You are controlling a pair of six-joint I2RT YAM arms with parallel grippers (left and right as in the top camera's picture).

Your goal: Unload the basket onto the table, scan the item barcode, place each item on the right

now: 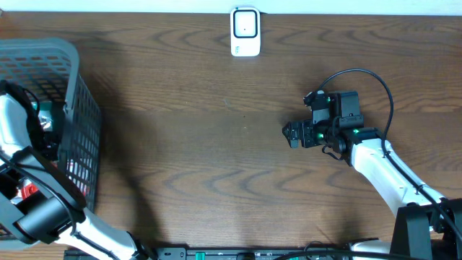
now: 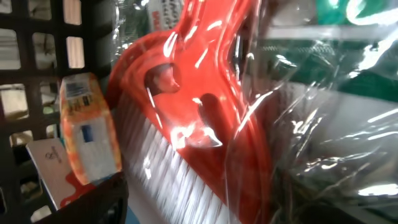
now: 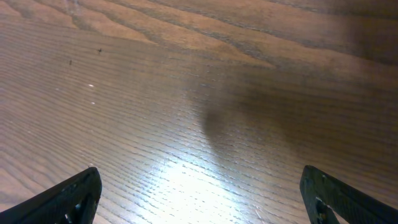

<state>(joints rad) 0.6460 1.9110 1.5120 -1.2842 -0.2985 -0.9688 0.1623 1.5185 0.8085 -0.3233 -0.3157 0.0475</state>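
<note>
The item, a red moulded-plastic brush (image 2: 205, 93) with white bristles, sealed in wrinkled clear film, lies inside the grey lattice-walled basket (image 1: 68, 54) beside an orange packet (image 2: 90, 130) whose blue-and-white label is too blurred to read. The left arm (image 1: 18, 119) bends into the basket; the left gripper (image 1: 48, 137) is partly open. The right gripper (image 1: 289, 136) hovers over the grained wood table (image 1: 180, 144), fingers spread wide, well apart from the white rounded scanner (image 1: 245, 32).
</note>
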